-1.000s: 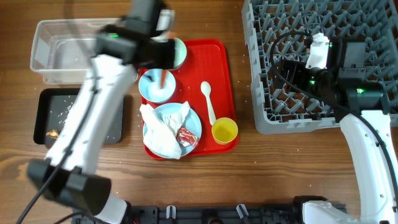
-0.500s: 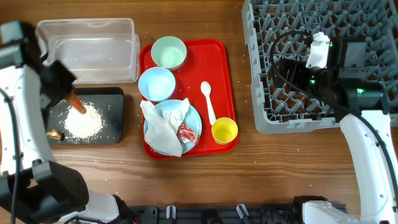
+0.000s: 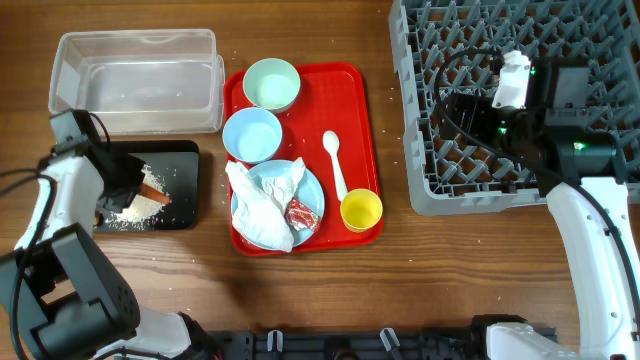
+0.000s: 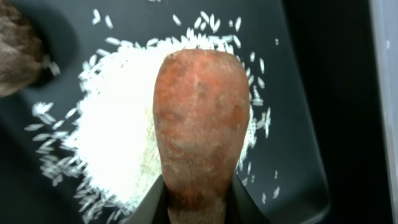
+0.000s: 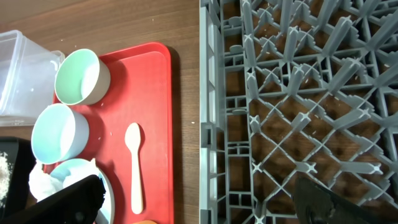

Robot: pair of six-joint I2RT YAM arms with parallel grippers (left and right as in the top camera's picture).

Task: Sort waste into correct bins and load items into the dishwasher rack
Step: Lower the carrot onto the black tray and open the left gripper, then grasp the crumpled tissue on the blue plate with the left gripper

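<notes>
My left gripper [image 3: 133, 182] is shut on the orange carrot [image 4: 200, 118] and holds it low over the white rice grains [image 4: 118, 130] in the black tray [image 3: 187, 214]. The brown food lump [image 4: 15, 53] lies in the tray beside the rice. My right gripper [image 3: 458, 110] is open and empty above the grey dishwasher rack [image 3: 420, 190]. On the red tray [image 3: 352, 95] are the pale blue plate [image 3: 312, 192] with the crumpled napkin [image 3: 260, 215] and red wrapper [image 3: 301, 217], two bowls [image 3: 271, 84] [image 3: 251, 134], the white spoon [image 3: 335, 165] and the yellow cup [image 3: 361, 210].
The clear tub [image 3: 135, 75] stands just behind the black tray at the far left. Bare wooden table [image 3: 390, 290] lies between the red tray and the rack and along the front edge.
My left arm has swung left from over the red tray to the black tray, carrying the carrot, and lowered it onto the rice. The right arm has not moved.
</notes>
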